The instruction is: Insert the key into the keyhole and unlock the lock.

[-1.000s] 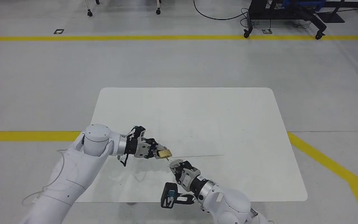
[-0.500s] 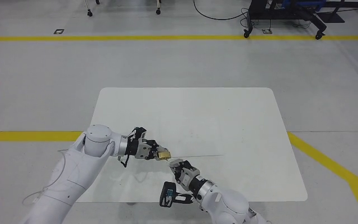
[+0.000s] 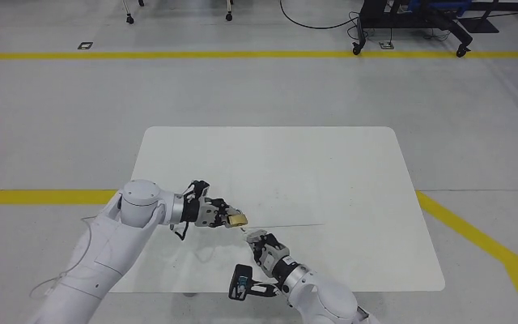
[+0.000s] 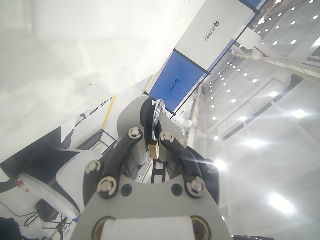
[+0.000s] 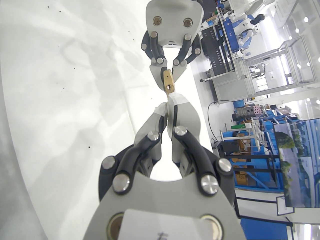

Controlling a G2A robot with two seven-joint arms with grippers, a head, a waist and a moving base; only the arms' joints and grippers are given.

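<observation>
Little has changed since earlier: the right arm's forearm has slid slightly toward the table's near edge, and the left arm has barely moved.

The left gripper (image 3: 227, 217) is clamped on a small rectangular brass padlock (image 5: 168, 81) with a smooth metal body, its keyhole end facing outward. It is held over the flat white matte table (image 3: 340, 178), slightly left of the middle.

The right gripper (image 5: 167, 106) is pinched closed on a thin brass-coloured key (image 5: 167, 97). The key is mostly hidden between the smooth grey plastic fingertips (image 5: 178, 102), and its tip sits right at the keyhole; whether it is inserted can't be told.
</observation>
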